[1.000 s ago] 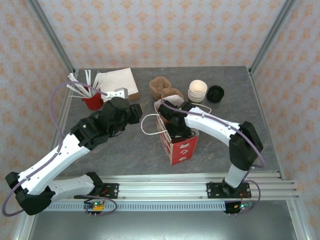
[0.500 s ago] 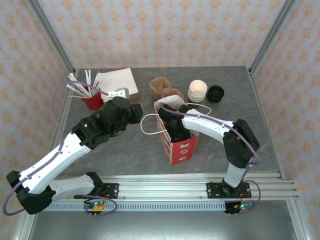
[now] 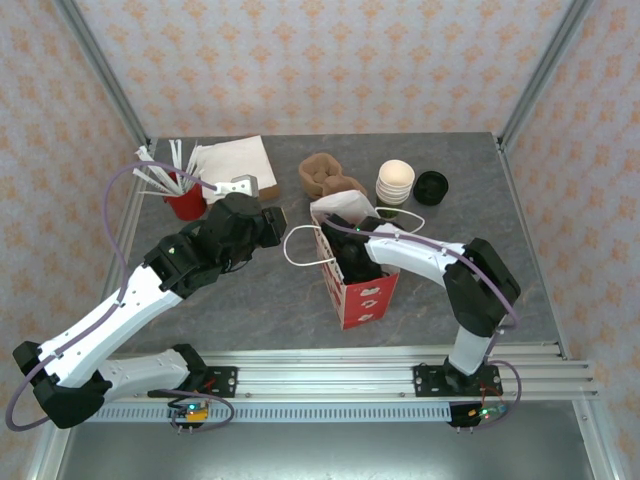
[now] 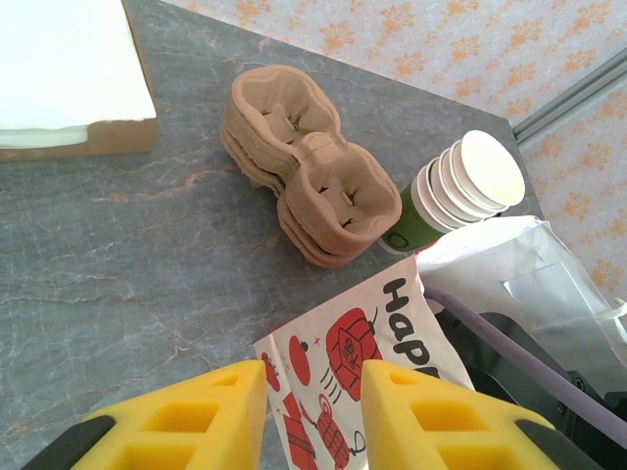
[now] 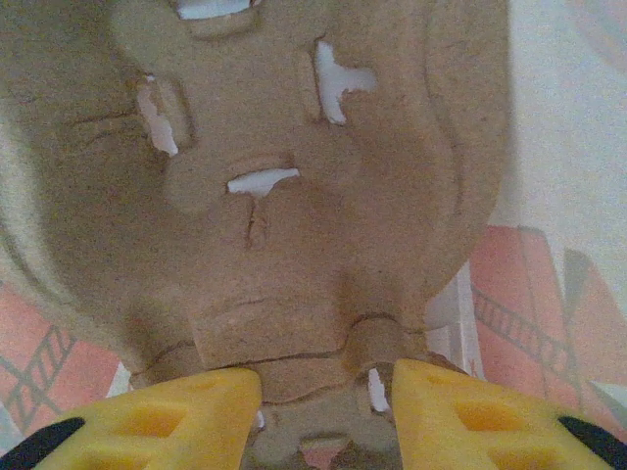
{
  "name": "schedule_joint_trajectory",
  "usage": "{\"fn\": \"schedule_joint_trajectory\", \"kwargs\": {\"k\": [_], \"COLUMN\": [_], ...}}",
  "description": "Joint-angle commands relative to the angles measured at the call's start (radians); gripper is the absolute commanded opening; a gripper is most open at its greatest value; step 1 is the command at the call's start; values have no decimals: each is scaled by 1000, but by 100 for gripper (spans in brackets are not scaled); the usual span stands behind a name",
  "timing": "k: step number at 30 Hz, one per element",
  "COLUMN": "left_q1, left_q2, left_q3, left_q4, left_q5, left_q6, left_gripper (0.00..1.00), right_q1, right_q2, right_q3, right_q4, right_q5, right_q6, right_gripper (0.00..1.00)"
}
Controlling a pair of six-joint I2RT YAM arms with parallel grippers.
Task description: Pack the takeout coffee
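One takeout coffee (image 3: 431, 187) — unheld, right gripper (image 5: 323, 380) apart

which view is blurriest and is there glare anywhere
right wrist: softest, the pulp carrier sits too close to focus, and it's dim; left wrist: sharp on the spare carriers and cup stack; top external: even light on the table, soft shadows, no glare

The left arm (image 3: 120, 310) and right arm (image 3: 420, 255) have white shells, black joints and lilac cables (image 4: 514, 352). The left hand (image 4: 313, 377) and right hand (image 5: 326, 377) have yellow fingers (image 4: 196, 421).
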Motion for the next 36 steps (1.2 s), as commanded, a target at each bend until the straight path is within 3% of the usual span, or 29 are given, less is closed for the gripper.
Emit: {"fn": "schedule_joint_trajectory", "kwargs": {"k": [1,8,18,36], "left_q1": [-6,-6,-6,-6], "left_q2": [-2,-3,-3,7], "left_q3": [22,22,20,19], "left_q4": [-33,-36,-39,-34], "left_q5": [-12,-19,-22,-30], "left_q6": [0,2,7,11], "left_gripper": [33,33,33,34], "right_q1": [-5,-5,-4,-5], "right_q2": [55,26,-23,-87], "right_q3": [-50,-1,118,249], "right_q4": [29,-15,-121,-237], "right_q5": [19,32,68,148], "right_q6": [-22,-35,-52,-78], "right_gripper": [46,50,69,75]}}
